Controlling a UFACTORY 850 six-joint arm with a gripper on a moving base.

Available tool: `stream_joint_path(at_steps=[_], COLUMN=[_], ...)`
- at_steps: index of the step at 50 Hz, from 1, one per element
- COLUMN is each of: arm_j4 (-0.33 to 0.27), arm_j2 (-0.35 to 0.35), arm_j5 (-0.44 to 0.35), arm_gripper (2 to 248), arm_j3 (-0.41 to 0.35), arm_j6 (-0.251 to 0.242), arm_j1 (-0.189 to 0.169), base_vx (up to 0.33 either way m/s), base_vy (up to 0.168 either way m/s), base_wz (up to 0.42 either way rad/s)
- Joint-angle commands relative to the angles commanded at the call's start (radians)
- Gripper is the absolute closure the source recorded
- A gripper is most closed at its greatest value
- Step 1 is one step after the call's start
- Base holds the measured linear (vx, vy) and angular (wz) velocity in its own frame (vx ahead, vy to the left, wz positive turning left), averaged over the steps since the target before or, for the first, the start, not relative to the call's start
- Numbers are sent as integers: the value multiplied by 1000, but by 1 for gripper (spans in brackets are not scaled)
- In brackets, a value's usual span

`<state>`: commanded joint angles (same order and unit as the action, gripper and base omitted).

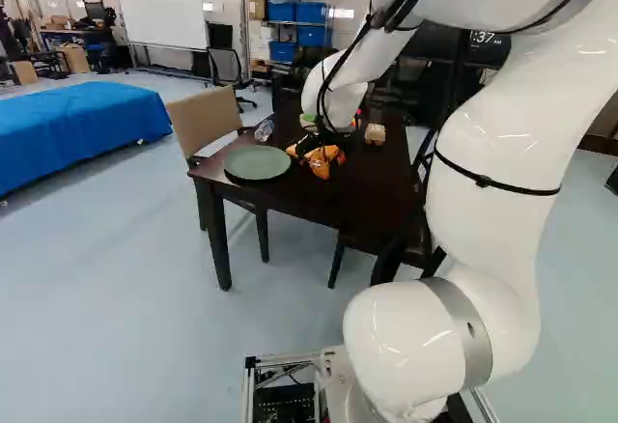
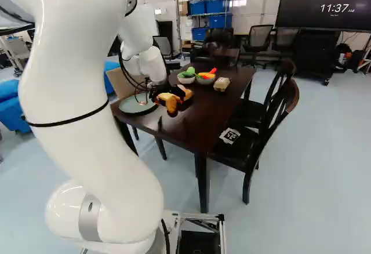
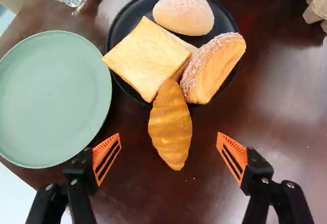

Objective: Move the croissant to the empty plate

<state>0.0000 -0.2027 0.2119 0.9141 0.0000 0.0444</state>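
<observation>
1. Gripper, left of centre in right base view: fingers spread wide.
2. Croissant: between and ahead of the fingers, one end over black plate.
3. Green plate: left of centre, left base view.

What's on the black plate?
Black plate: bread slices, round bun, sugared roll, and the croissant's one end, the rest jutting past the rim. Whatever lies under them is covered, can't tell.
</observation>
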Motion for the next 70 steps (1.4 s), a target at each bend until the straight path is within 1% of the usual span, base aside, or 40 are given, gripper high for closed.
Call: stream_joint_path(at_steps=[12,19,70], arm_j4=[0,0,0], arm_j2=[-1,-15,-22], arm_j5=[0,0,0], arm_gripper=[3,3,3], arm_j3=[0,4,12], arm_j6=[0,0,0], arm_j1=[0,0,0], base_vx=[0,0,0], base_vy=[0,0,0], base_wz=[0,0,0])
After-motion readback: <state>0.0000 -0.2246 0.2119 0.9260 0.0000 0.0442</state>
